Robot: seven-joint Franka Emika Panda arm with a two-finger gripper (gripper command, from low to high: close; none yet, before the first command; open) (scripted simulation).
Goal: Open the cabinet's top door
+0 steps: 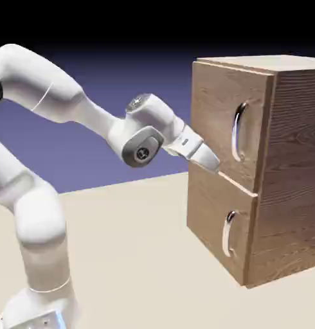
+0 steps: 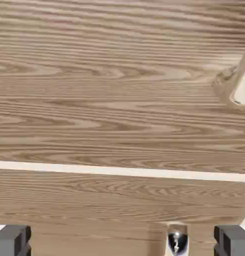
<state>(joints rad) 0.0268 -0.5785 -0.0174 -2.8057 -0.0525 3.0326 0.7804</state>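
Observation:
The light-brown wood-grain cabinet [image 1: 288, 167] stands at the exterior view's right. Its top door [image 1: 215, 103] lies shut, its curved silver handle [image 1: 238, 132] upright near the panel's right edge. My gripper [image 1: 213, 164] is at the door's lower left, close to the seam above the lower panel [image 1: 211, 212] and left of the handle. In the hand view my gripper [image 2: 122, 242] is open, with one fingertip [image 2: 12, 240] at each bottom corner. Wood grain fills that view, crossed by a pale seam [image 2: 119, 170]. A silver handle end [image 2: 177, 243] shows between the tips, nothing gripped.
The lower panel carries a like silver handle [image 1: 229, 232]. The cabinet rests on a pale beige table [image 1: 134, 257]. Another handle mount [image 2: 227, 76] shows at the hand view's upper right. The arm's elbow [image 1: 142, 144] hangs left of the cabinet.

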